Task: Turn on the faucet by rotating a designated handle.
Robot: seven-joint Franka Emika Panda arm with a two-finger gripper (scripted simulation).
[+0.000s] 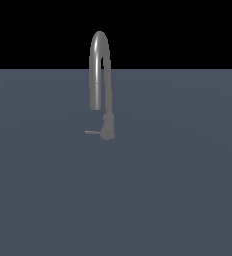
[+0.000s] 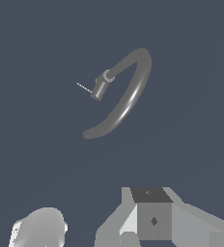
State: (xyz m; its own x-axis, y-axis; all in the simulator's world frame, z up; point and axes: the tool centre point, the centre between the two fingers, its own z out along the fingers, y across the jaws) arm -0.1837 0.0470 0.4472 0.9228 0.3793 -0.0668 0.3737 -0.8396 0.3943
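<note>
The faucet (image 1: pixel 101 65) is a tall grey gooseneck tap that stands on the dark grey floor, its spout arching over toward the exterior view's left. The handle (image 1: pixel 92 132) is a thin short rod sticking out of the thick base toward the exterior view's left. The wrist view looks down on the faucet (image 2: pixel 133 91) and the handle (image 2: pixel 84 88) from far off. My gripper (image 2: pixel 151 212) shows only as grey blocks at that picture's edge, well apart from the faucet. It holds nothing that I can see, and its opening does not show. The arm is out of the exterior view.
A flat dark grey floor (image 1: pixel 178 190) spreads all around the faucet. A rounded white part of my arm (image 2: pixel 39 229) shows in the wrist view beside the gripper.
</note>
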